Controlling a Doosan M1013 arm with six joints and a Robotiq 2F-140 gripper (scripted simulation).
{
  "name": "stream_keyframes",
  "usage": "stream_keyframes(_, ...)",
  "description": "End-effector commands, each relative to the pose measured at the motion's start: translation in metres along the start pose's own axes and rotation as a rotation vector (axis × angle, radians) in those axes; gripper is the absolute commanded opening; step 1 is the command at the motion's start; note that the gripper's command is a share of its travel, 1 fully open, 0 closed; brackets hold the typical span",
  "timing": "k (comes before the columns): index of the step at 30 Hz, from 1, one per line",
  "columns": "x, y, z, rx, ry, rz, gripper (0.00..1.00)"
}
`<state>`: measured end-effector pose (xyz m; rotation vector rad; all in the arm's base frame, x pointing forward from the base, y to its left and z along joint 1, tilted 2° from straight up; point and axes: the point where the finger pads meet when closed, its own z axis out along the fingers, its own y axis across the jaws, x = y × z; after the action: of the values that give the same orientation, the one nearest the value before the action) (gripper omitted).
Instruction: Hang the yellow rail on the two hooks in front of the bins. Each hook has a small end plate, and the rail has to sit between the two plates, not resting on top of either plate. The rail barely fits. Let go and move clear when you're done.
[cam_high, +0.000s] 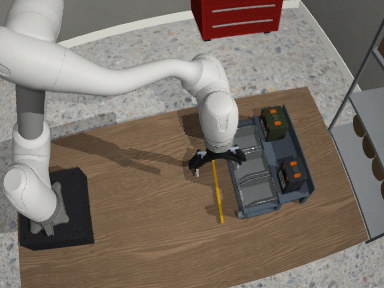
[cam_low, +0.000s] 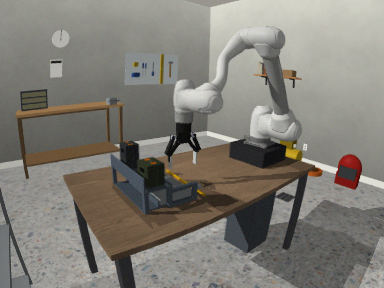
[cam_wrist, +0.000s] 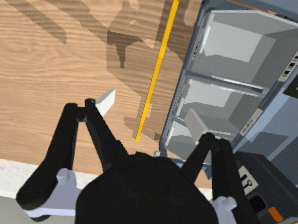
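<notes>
The yellow rail (cam_high: 218, 196) (cam_low: 176, 175) (cam_wrist: 157, 66) lies flat on the wooden table (cam_high: 135, 235), parallel to the front of the grey bin rack (cam_high: 306, 187) (cam_low: 129, 183) (cam_wrist: 186, 70) and close beside it. My gripper (cam_high: 218, 163) (cam_low: 182, 160) (cam_wrist: 151, 105) is open and empty. It points down and hovers above the rail's far end, with one finger on the table side and one over the bins. The hooks on the rack's front are too small to make out.
A dark green box and a black one sit at the back of the rack. The arm's black base (cam_high: 75, 215) stands at the table's left end. A metal shelf (cam_high: 362, 150) stands off the right edge, and a red cabinet (cam_high: 235, 17) stands behind.
</notes>
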<state>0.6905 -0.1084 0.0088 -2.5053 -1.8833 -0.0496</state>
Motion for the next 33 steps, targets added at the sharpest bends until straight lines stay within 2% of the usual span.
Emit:
stream_keyframes(1, -0.002, -0.001, 0.004, -0.002, 0.004, 0.001, 1.00)
stream_keyframes(6, 0.001, -0.003, -0.003, -0.002, 0.004, 0.001, 1.00)
stream_keyframes(33, 0.003, -0.006, -0.008, -0.002, 0.004, 0.001, 1.00)
